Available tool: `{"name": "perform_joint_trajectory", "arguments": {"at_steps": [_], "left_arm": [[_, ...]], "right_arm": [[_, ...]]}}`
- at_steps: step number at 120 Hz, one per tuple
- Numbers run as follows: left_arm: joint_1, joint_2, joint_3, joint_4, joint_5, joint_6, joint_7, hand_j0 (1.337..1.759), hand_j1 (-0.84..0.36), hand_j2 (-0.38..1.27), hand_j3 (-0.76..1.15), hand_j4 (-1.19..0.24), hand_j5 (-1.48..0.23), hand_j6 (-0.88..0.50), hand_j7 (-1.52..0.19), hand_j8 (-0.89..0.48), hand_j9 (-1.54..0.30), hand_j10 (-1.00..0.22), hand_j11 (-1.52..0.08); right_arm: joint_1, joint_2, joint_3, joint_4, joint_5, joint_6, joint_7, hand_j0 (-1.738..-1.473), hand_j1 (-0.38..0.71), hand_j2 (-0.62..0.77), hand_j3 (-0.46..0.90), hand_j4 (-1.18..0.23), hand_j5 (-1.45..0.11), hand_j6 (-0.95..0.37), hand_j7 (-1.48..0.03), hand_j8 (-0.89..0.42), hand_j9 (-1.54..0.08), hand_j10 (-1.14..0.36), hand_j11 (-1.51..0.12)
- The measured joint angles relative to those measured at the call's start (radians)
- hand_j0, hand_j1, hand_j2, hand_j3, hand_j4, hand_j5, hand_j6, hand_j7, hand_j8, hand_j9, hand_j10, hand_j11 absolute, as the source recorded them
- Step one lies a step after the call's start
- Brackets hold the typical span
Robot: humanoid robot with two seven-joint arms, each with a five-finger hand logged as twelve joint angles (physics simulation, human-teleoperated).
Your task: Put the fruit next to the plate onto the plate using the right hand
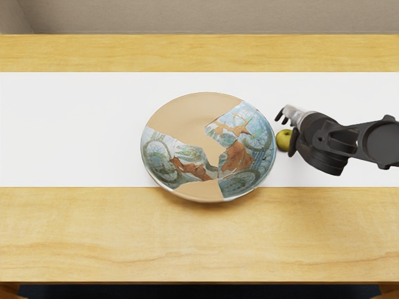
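A wooden table [199, 237] was seen from above at a slant. A broad white strip [75, 131] was laid across it from the left edge of the view to the right. A round plate [181, 115] was set on that strip near the middle of the view, with its lower rim carried just past the strip's near edge onto the bare wood. The plate was painted in patches. Blue-green and rust-brown figures were spread over its right and lower-left parts, while its upper left and a wedge at the bottom were left plain tan.

A small yellow-green fruit [283, 138] was found over the white strip, just beside the plate's right rim and outside it. Only its left part was shown; the rest was covered by the right hand [298, 132]. Whether the fruit was touching the rim could not be made out.

The right arm [368, 143], dark grey and thick, was seen coming in from the right edge and was stretched leftwards over the strip toward the plate. The hand was held at the fruit, against its right side and above its top, and a pale metal-coloured part was shown on the hand's upper side. Whether the hand was open, closed or clamped on the fruit could not be told, since the contact was hidden by the hand itself. Nor could it be told whether the fruit was resting on the strip or raised off it.
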Motion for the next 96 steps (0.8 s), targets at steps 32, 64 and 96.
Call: {"name": "perform_joint_trajectory", "arguments": {"at_steps": [32, 64, 96], "left_arm": [[0.0, 0.0, 0.0, 0.0, 0.0, 0.0, 0.0, 1.658, 0.35, 0.0, 0.0, 0.0, 0.0, 0.0, 0.0, 0.0, 0.0, 0.0, 0.0], [0.0, 0.0, 0.0, 0.0, 0.0, 0.0, 0.0, 1.658, 0.35, 0.0, 0.0, 0.0, 0.0, 0.0, 0.0, 0.0, 0.0, 0.0, 0.0], [0.0, 0.0, 0.0, 0.0, 0.0, 0.0, 0.0, 1.658, 0.35, 0.0, 0.0, 0.0, 0.0, 0.0, 0.0, 0.0, 0.0, 0.0, 0.0]], "right_arm": [[-0.01, 0.007, 0.0, -0.003, 0.001, 0.0, 0.0, -1.658, 0.11, -0.07, 0.0, -0.38, -0.49, -0.38, -0.49, -0.38, -0.49, -0.38, -0.49], [-0.014, 0.007, 0.0, -0.005, 0.002, 0.0, 0.0, -1.658, 0.21, -0.07, 0.0, -0.48, -0.62, -0.47, -0.62, -0.42, -0.62, -0.48, -0.62], [-0.035, 0.007, 0.006, -0.038, -0.005, 0.005, 0.0, -1.643, 0.25, -0.03, 0.0, -0.52, -0.74, -0.44, -0.7, -0.36, -0.75, -0.51, -0.75]]}}
